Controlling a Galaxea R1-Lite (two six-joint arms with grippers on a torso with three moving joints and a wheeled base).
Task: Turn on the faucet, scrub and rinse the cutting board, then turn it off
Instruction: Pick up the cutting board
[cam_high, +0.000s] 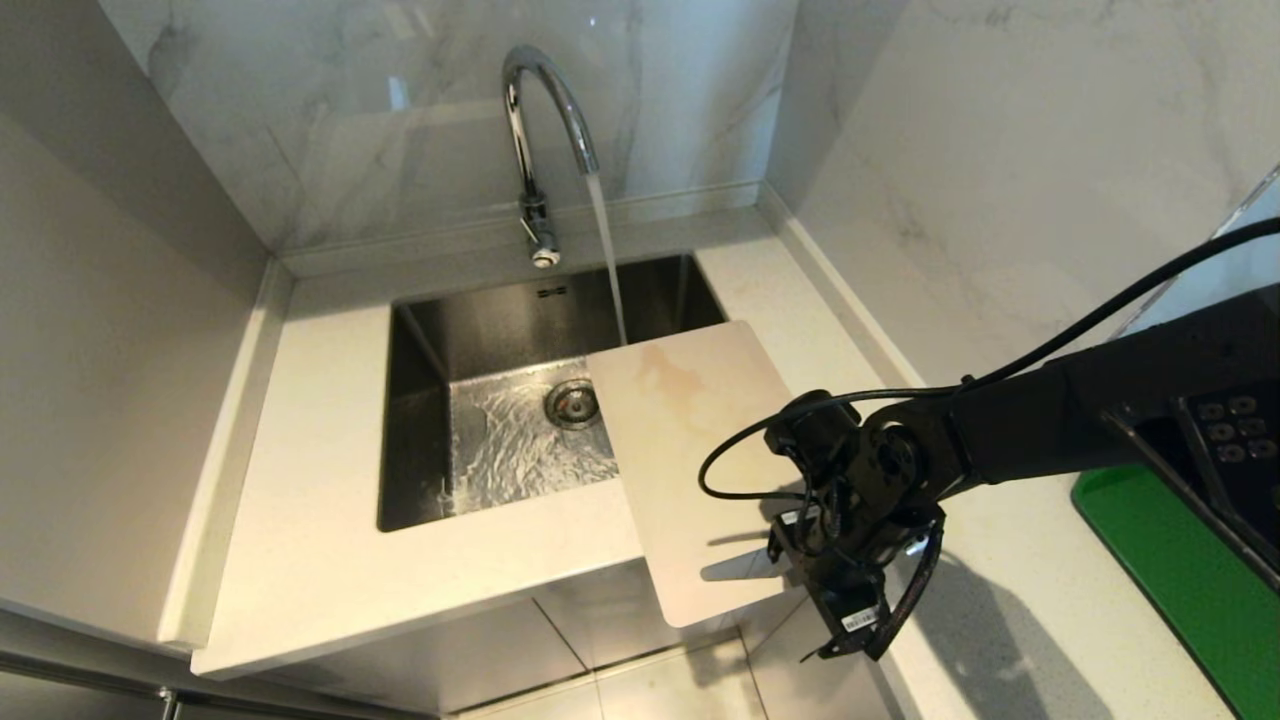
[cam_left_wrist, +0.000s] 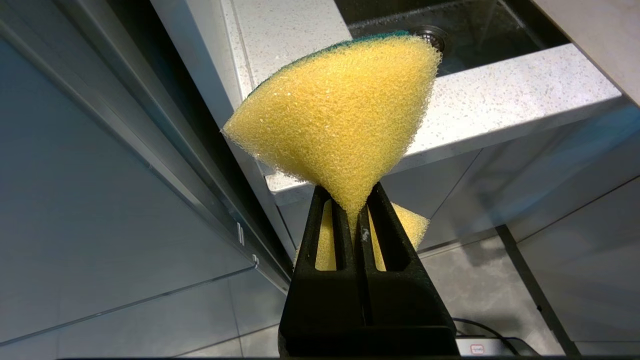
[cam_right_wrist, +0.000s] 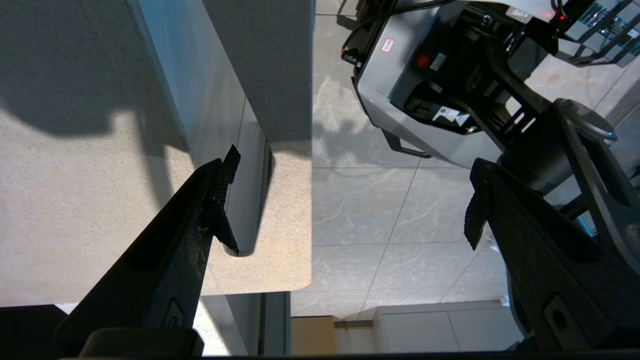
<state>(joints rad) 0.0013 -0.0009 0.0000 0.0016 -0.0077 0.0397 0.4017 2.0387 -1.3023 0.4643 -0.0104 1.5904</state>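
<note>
The chrome faucet (cam_high: 540, 110) is running, and its stream falls into the sink just past the far end of the cutting board (cam_high: 680, 440). The cream, brown-stained board lies on the counter. Its far end reaches over the sink and its near end sticks out past the counter's front edge. My right gripper (cam_high: 858, 640) hangs open over that near end. In the right wrist view one fingertip (cam_right_wrist: 225, 200) is over the board's slot handle (cam_right_wrist: 250, 200) and the other is out over the floor. My left gripper (cam_left_wrist: 356, 210) is raised beside the cabinet, shut on a yellow sponge (cam_left_wrist: 340, 110).
The steel sink (cam_high: 420, 340) has water spreading round its drain (cam_high: 572, 402). Marble walls close the counter at the back and right. A green mat (cam_high: 1180, 570) lies at the far right. My own base (cam_right_wrist: 425, 100) stands on the tiled floor below.
</note>
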